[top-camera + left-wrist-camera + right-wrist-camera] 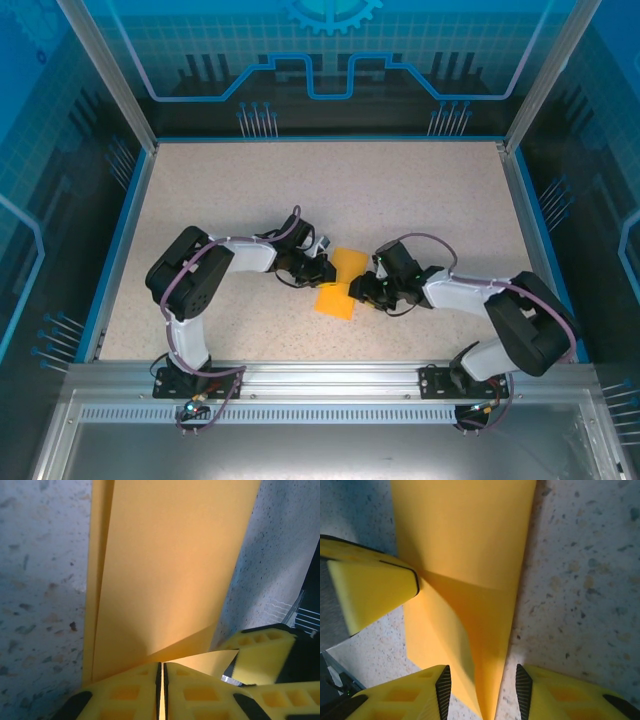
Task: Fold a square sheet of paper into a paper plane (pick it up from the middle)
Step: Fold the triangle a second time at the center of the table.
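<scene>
square sheet of paper (pixel 340 285) is folded to a narrow orange strip, lying on the speckled table (pixel 420 200) between the two arms, both grippers meeting at its middle
left gripper (pixel 316 268) on the strip's left edge: left wrist view has the pads closed tight together, a lifted paper layer runs into the seam, so it looks pinched, not 100% sure from that angle
right gripper (pixel 364 290) on the right edge: fingers parted, tapered end of the paper sits in the gap, touching neither pad
left finger (pixel 370 592) tip touches the paper at the crease
</scene>
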